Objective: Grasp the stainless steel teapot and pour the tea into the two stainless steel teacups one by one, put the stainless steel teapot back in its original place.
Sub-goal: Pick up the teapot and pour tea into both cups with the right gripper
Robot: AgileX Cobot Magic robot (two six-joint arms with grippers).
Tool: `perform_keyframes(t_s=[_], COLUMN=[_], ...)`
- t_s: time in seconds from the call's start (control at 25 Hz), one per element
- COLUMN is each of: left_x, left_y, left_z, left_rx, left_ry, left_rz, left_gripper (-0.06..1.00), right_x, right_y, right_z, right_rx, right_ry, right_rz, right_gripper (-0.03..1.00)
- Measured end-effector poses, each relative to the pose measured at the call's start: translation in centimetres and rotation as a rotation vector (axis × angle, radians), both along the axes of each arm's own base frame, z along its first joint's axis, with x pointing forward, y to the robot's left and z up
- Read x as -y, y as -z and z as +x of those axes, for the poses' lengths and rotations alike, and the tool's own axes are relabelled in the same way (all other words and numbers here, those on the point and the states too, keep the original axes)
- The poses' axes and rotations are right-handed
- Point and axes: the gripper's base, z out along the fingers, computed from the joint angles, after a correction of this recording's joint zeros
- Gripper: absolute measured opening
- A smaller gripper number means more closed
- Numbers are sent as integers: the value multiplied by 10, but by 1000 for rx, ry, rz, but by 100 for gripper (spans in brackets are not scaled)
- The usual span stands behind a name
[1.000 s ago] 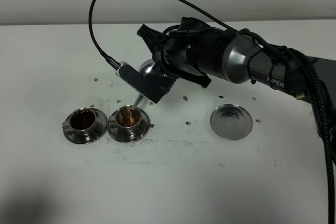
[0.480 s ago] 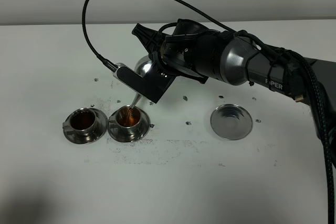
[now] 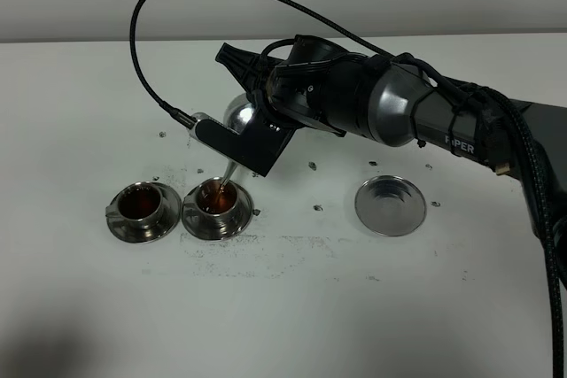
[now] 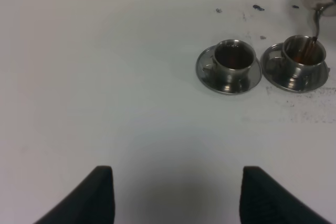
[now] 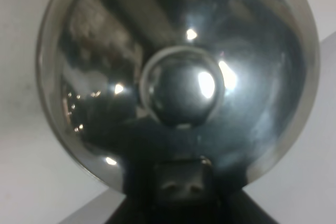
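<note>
My right gripper [image 3: 262, 105] is shut on the stainless steel teapot [image 3: 240, 114], holding it tilted above the table with its handle hidden. The thin spout [image 3: 229, 169] points down into the nearer teacup [image 3: 215, 207], and a stream of reddish-brown tea [image 3: 221, 186] runs into it. The other teacup [image 3: 140, 211], on its saucer to the left, holds dark tea. In the right wrist view the teapot lid and knob [image 5: 181, 85] fill the picture. The left wrist view shows both teacups [image 4: 229, 65] [image 4: 297, 62] and my left gripper [image 4: 176, 198] open, far from them.
The flat round steel dish [image 3: 391, 205] lies bare on the white table to the right of the cups. A black cable [image 3: 177, 6] loops above the right arm. Small dark specks dot the table around the cups.
The right gripper has shifted slightly down and left, tipping the teapot further. Tea keeps flowing and its level in the nearer cup has risen. The left gripper has not moved.
</note>
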Motion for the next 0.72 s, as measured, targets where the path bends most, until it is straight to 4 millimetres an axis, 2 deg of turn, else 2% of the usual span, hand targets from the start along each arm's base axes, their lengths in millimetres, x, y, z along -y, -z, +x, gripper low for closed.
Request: perform_keyframes(t_s=[0.72], left_x=[0], left_y=[0], left_z=[0], left_rx=[0], left_ry=[0], left_rz=[0], left_gripper=[51], right_x=[-2], right_y=[-2], right_z=[2], right_rx=[38], right_ry=[-38], right_rz=[-6], right_gripper=[21])
